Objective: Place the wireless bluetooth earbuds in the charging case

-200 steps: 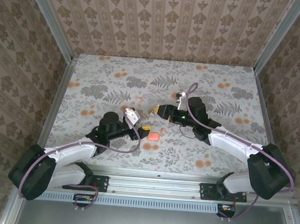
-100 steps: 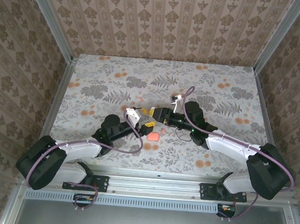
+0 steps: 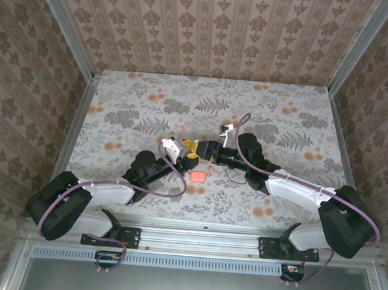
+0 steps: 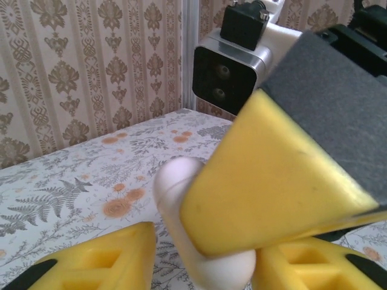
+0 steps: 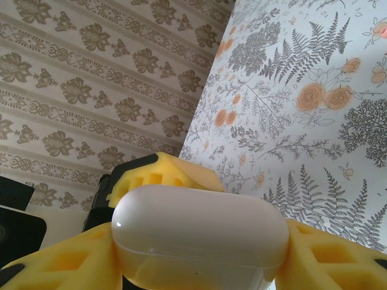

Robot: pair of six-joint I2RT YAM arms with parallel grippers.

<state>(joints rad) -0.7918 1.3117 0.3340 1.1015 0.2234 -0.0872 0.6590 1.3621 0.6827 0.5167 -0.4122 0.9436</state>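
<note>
Perhaps both jaws pinch white case (image 5: 199, 232).

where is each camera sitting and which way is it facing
Top external: above and behind the bases, looking down on the table; both arms, left gripper beside right gripper.
Left wrist: on the left arm, facing the wall; its fingers flank the white case.
Right wrist: on the right arm, facing table and wall; its fingers clamp the white case.
Shared: both wrist views see the white case.

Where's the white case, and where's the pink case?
white case (image 5: 199, 232): right wrist view, on the middle of its rounded shell.
pink case (image 3: 197, 176): top view, on the middle of its top face.
</note>
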